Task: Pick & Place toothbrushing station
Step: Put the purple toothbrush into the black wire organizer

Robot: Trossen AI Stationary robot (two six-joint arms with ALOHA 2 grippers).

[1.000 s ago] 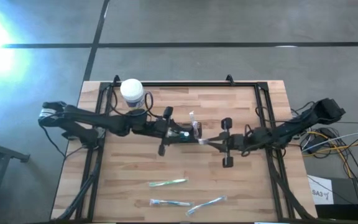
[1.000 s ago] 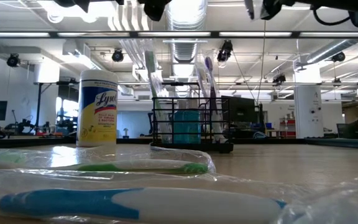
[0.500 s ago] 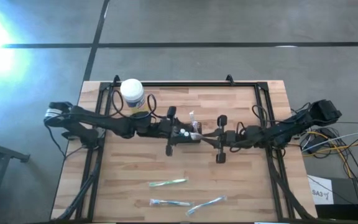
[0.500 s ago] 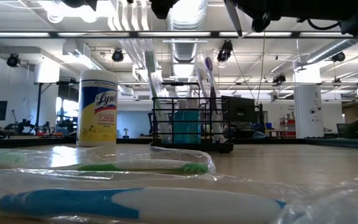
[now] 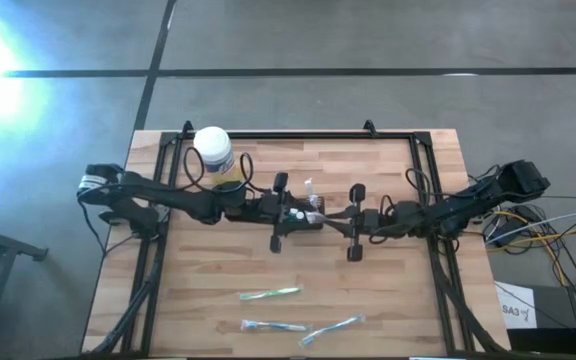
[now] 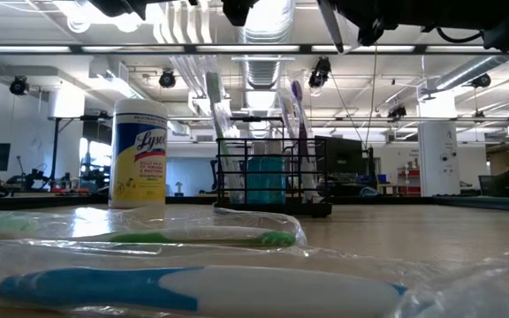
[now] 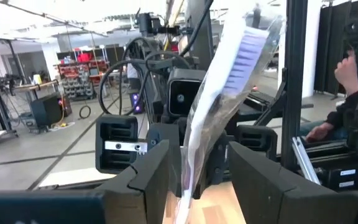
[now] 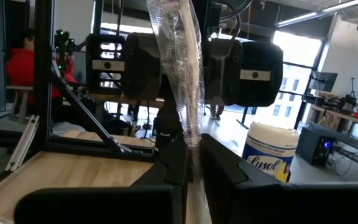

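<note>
The black wire-mesh caddy (image 5: 313, 210) stands with its base on the middle of the table, and wrapped toothbrushes stand upright in it (image 6: 272, 181). My left gripper (image 5: 293, 213) is just left of the caddy. It is open, with its fingers on either side of a wrapped purple-bristled toothbrush (image 7: 232, 74). My right gripper (image 5: 340, 222) is just right of the caddy and is shut on a clear toothbrush wrapper (image 8: 182, 68). My right gripper pinches the clear wrapper (image 8: 191, 127) between its two fingers, coming roughly level from the table's right side. The wrapper stands upright and rises above the fingers. Its lower end is hidden behind the fingers.
A white-lidded jar with a yellow label (image 5: 213, 148) stands at the far left, left of the caddy (image 6: 140, 152). Three wrapped toothbrushes (image 5: 270, 294) (image 5: 273, 326) (image 5: 333, 325) lie near the table's near edge. A black frame (image 5: 298, 134) runs around the table.
My right gripper has stayed about where it was, close to the caddy. My left gripper has moved toward the table's right edge, closing in on the caddy from the other side. The caddy and the jar have stayed in place.
</note>
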